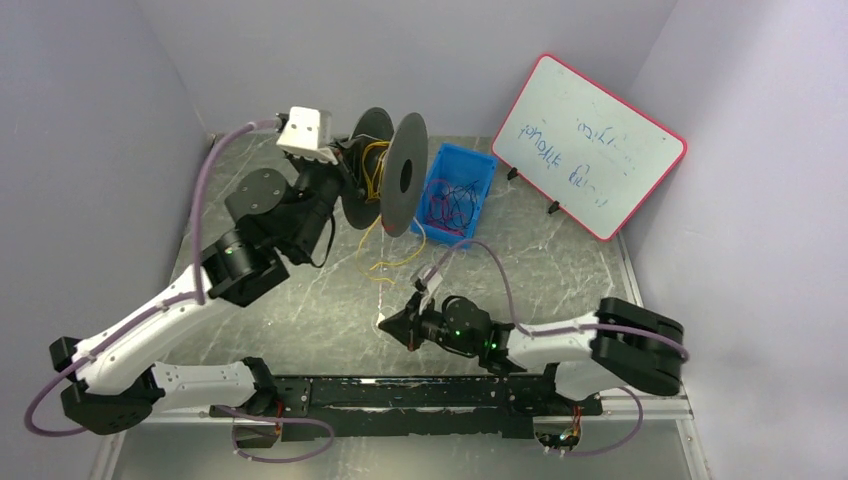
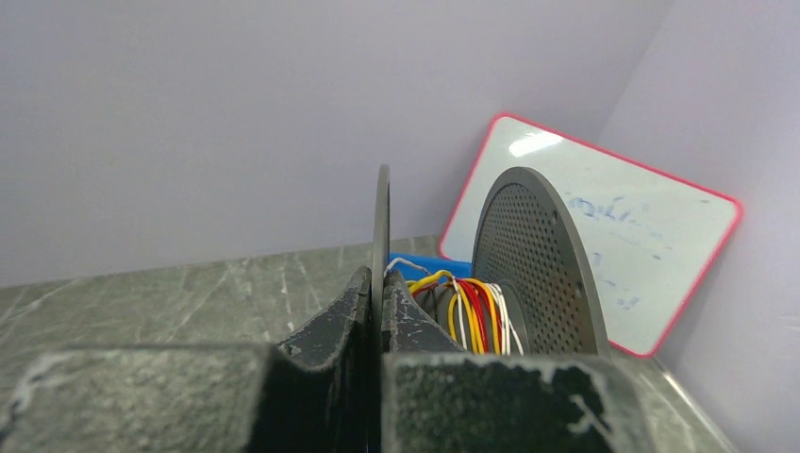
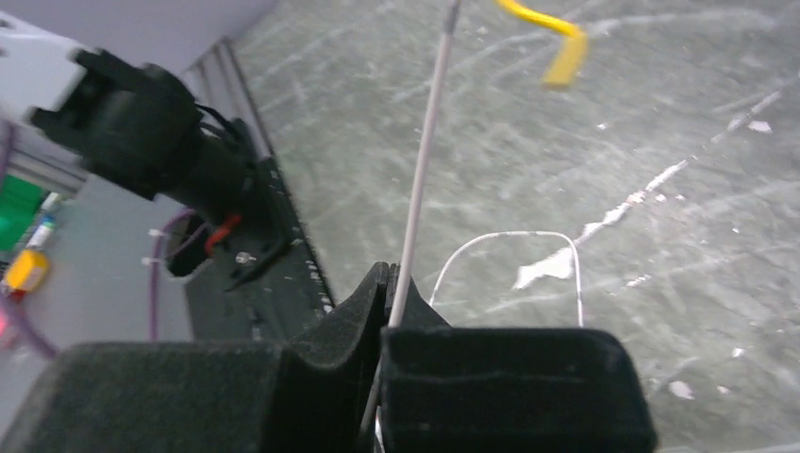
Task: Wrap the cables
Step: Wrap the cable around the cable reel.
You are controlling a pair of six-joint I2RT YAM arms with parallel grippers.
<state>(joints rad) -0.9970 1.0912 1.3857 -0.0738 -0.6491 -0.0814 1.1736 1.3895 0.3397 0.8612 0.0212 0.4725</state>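
The grey tabletop [image 1: 300, 310] carries everything but the spool. At its far right a whiteboard [image 1: 590, 145] leans on the wall. Far, and a little left of the middle, the black spool [image 1: 395, 170] hangs above the table with its two discs on edge. Just right of it is the blue bin [image 1: 484, 180], with a tangle of thin cables [image 1: 450, 205] inside.

The left claw [image 2: 381, 321] is closed on the rim of the left disc of the spool and has hold of it. Between the discs, red, yellow and white turns lie around the hub.

The right claw [image 3: 387, 302] is low over the near middle of the tabletop. It is pinched fully together on one white cable [image 3: 416, 189]. This cable goes out of the jaws in a nearly straight line toward the far side, where the spool hangs, so its long axis points from claw to spool. A yellow cable [image 3: 564, 42] lies loose between them. I judge the right arm is nearer to the loose ends, and it must bring them to the hub.
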